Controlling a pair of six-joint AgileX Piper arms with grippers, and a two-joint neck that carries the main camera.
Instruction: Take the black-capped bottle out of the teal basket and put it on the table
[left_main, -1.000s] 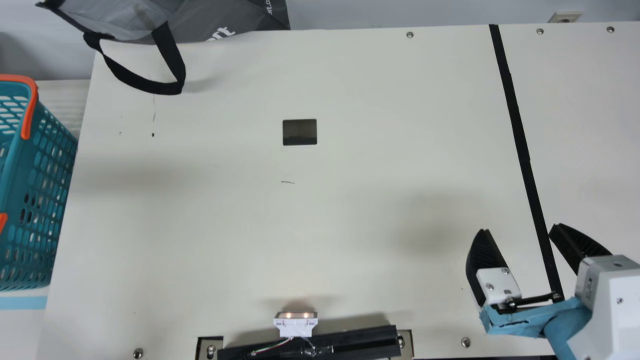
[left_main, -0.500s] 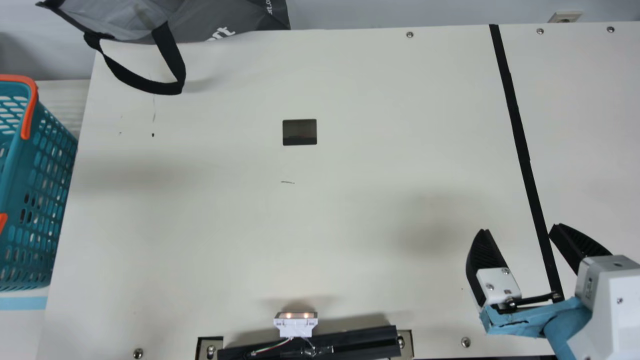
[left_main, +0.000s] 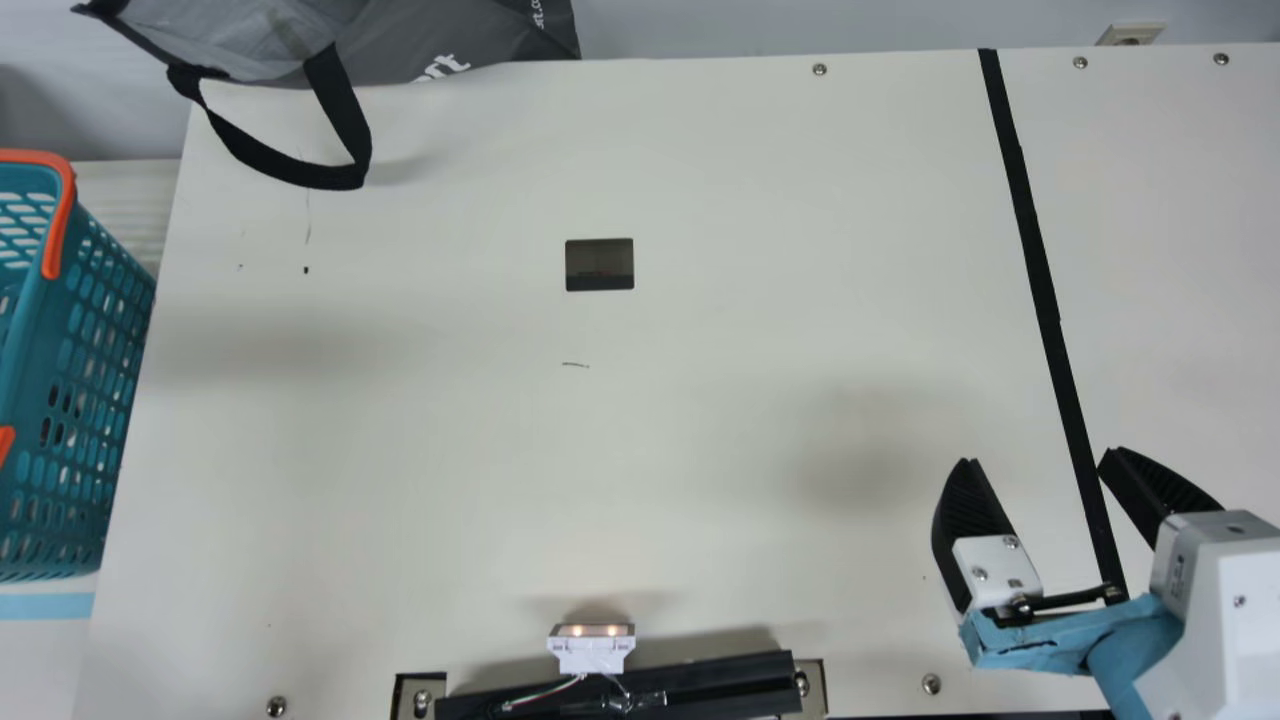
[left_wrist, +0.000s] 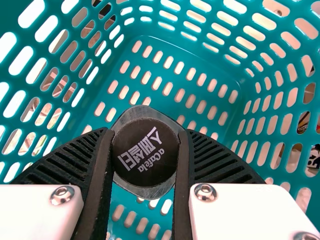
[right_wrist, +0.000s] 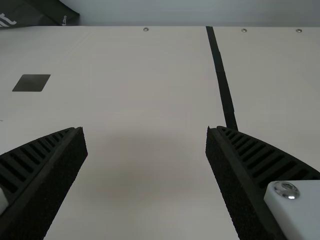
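The black-capped bottle was inside the teal basket (orange handles and all), cap toward the wrist camera. The left gripper was in the basket too, holding the bottle between its ribbed fingers. Well to the basket's right, the right gripper hung wide apart over the table.

The right gripper has 2 curved, black, ribbed fingers, a white plate with screws, a thin black rod, a light-blue covering and a boxy white housing. The left gripper has black ribbed fingers, white mounts and round silver screws.
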